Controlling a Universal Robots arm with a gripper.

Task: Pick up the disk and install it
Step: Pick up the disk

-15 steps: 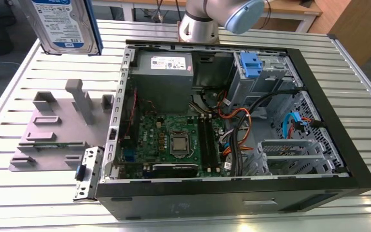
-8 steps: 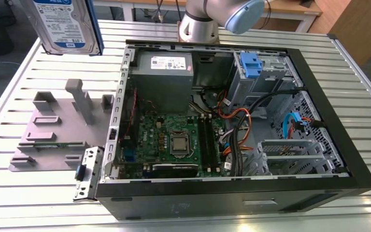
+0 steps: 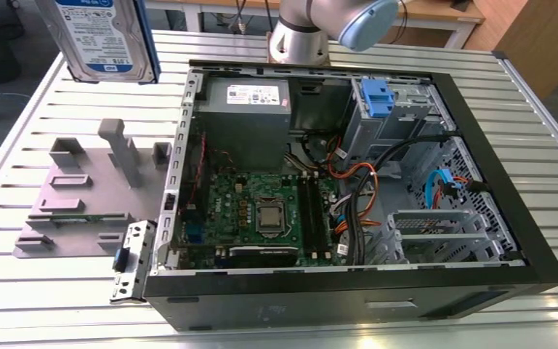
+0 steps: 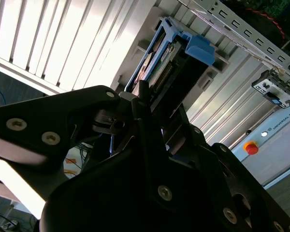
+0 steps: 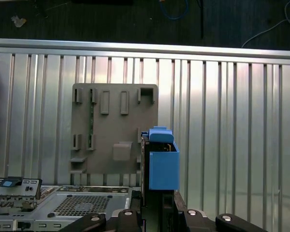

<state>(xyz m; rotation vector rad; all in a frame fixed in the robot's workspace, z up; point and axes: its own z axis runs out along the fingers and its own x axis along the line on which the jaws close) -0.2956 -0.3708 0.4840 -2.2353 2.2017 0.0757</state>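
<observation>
the gripper [image 4: 150,104] holds the disk [image 3: 104,36]. in the second wrist view its black jaws are closed on the two sides of the blue carrier, and the blue end tab [image 4: 199,48] points away from the wrist. in the exterior view the disk hangs high in the air near the far corner of the slatted metal table [image 3: 56,291], on the exterior view's left, well apart from the open computer case [image 3: 357,302]. its label faces the camera.

i judge that the step in hand is the carrying of the lifted disk. to do it well, the grip should be firm on the carrier rails and not on the bare metal, so that the disk does not turn between the jaws. the long edge should be straight with the drive cage before any descent. the path should pass over the case wall and stay clear of the bundle of cables [image 3: 357,189], which lies just beside the cage and could catch the tab.

counted: one disk, one gripper, one computer case. inside the case there is one grey power supply [image 3: 245,109], one green motherboard [image 3: 259,211] and one bare blue clip [image 3: 374,98] in the drive cage. on the table there is one grey holder block [image 3: 75,203] and one small metal bracket [image 3: 131,258], which touches the case wall.
</observation>
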